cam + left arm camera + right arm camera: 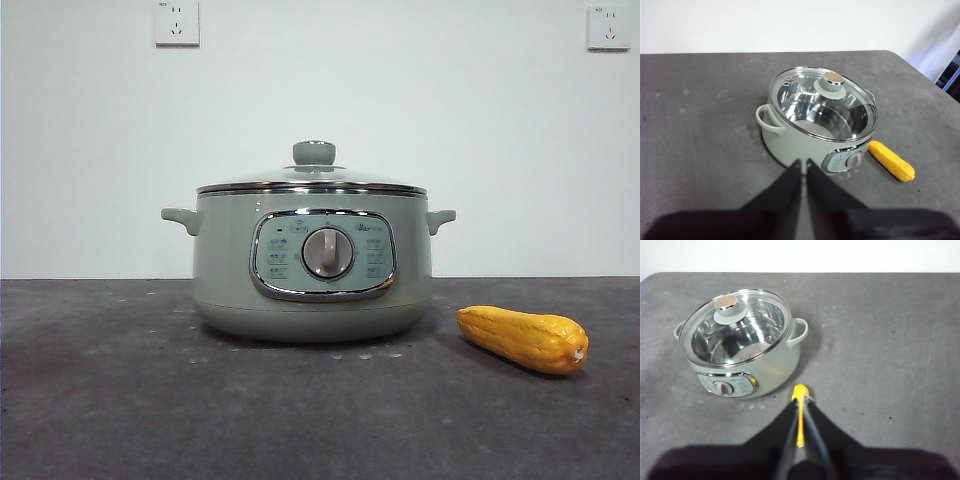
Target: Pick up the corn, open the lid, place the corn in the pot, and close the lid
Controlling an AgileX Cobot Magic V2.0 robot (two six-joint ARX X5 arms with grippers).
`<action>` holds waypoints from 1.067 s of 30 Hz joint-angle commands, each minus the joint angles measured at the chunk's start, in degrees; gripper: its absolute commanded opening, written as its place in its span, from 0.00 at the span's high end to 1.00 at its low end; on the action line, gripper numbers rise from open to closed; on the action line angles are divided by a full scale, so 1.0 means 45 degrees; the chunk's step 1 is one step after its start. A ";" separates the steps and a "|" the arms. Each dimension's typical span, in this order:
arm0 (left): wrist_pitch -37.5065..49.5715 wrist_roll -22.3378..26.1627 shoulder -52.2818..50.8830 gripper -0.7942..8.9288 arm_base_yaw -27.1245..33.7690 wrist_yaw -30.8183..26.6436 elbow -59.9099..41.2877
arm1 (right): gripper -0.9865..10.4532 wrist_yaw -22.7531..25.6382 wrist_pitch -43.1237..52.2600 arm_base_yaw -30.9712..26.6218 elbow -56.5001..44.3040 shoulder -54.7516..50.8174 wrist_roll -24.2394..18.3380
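Observation:
The sage-green pot stands mid-table with its dial facing the front camera. Its glass lid rests on the rim, the green knob upright, and the steel inside looks empty through the glass. The yellow-orange corn lies on the table to the pot's right, apart from it. In the left wrist view my left gripper hangs shut, high above the table before the pot, lid and corn. My right gripper is shut and empty, hovering over the corn, beside the pot and lid.
The dark grey table runs up to a white wall with two sockets. In the left wrist view the table's rounded far corner shows, with blue and white things beyond it.

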 commanded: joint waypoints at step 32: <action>0.0024 -0.0228 0.0748 0.30 -0.0029 0.0491 0.0199 | 0.45 -0.1622 0.0044 0.0933 0.0019 0.4687 -0.0233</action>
